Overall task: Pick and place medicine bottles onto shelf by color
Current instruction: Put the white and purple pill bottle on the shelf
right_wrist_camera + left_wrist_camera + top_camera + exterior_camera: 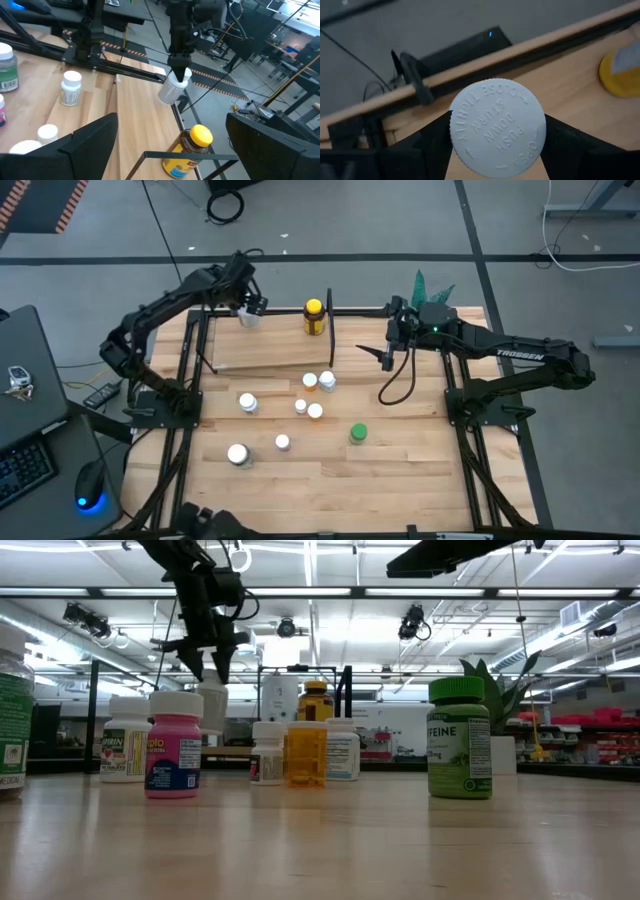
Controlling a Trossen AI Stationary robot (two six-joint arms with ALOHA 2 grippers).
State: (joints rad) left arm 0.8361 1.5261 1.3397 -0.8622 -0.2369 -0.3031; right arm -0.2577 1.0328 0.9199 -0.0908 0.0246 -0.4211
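My left gripper [248, 308] is shut on a white bottle [171, 88] above the far left corner of the shelf [270, 348], a light wood board framed by black rods. The bottle also shows in the low view [212, 705]. An amber bottle with a yellow cap [314, 317] stands on the shelf's far edge. My right gripper [385, 354] is open and empty, off the shelf's right end. Several white bottles, an orange bottle [310, 381] and a green-capped bottle [358, 434] stand on the table nearer the front. My left gripper pinches the white bottle by the sides of its white cap [470, 150] between its two fingers [432, 147]. The fingers come from above, pointing down. The bottle hangs below them, tilted, its body [167, 92] lifted clear of the shelf board.
The shelf's black rods [330, 330] rise around the board. A potted green plant [432, 288] stands at the table's far right corner. A pink-labelled bottle [174, 755] and a green bottle [459, 738] stand close to the low camera. Bare tabletop [420, 450] lies at the front right.
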